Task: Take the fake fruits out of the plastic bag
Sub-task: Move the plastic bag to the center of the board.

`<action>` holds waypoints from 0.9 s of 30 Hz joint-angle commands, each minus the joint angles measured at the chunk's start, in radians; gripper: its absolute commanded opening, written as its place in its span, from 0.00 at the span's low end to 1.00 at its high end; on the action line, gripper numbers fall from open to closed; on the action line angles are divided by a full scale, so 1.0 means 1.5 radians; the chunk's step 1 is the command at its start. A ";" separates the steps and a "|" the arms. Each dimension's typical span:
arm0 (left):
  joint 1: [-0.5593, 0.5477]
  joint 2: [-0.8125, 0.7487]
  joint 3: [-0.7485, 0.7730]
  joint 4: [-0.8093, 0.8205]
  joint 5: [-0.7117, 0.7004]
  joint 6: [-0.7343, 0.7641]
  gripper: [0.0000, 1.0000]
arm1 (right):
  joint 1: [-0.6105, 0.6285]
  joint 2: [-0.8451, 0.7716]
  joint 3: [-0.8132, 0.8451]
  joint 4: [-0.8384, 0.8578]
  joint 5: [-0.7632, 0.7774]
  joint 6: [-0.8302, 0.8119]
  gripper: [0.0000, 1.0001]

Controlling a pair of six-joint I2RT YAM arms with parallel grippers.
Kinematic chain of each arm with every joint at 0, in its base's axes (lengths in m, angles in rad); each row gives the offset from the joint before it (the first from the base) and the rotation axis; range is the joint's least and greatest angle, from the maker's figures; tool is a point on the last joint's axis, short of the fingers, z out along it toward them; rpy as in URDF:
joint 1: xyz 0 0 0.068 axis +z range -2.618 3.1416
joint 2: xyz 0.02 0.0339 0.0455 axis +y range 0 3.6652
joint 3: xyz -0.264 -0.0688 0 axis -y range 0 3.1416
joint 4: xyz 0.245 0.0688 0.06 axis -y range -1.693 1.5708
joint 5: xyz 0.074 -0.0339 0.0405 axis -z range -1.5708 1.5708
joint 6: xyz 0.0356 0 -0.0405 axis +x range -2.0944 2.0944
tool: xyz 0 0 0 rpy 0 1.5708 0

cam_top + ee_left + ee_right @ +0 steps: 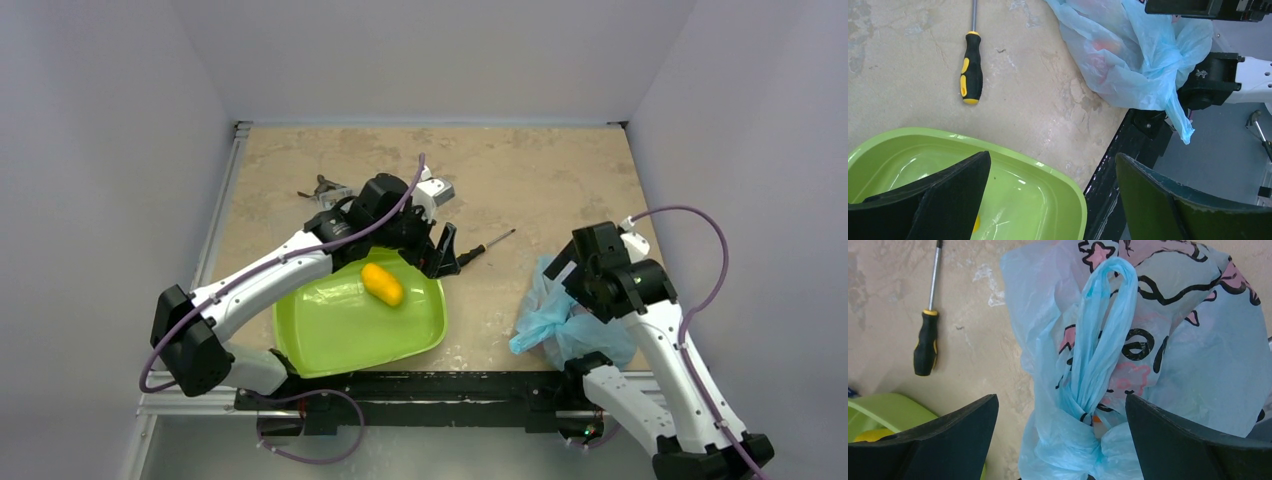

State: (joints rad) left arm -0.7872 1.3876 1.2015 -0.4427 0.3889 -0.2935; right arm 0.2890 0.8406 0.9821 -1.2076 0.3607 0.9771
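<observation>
The plastic bag lies crumpled at the near right of the table, light blue with black and pink prints, its handles tied in a knot. Reddish fake fruits show faintly through its skin. My right gripper hovers open just above the bag, with the knotted handles between its fingers and not touching them. My left gripper is open and empty over the far right corner of the lime-green tray, well apart from the bag.
An orange-yellow oval fruit lies in the tray. A black-and-yellow screwdriver rests on the table between tray and bag. A small metal tool sits behind the left arm. The black table edge runs close by the tray.
</observation>
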 commanded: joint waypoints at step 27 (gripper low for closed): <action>-0.019 0.054 0.051 -0.029 -0.007 0.035 0.90 | 0.067 0.114 -0.109 0.415 -0.362 -0.127 0.04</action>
State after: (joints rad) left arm -0.8062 1.4506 1.2289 -0.4927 0.3630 -0.2573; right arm 0.3317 0.9882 0.7696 -0.7616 -0.0353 0.8314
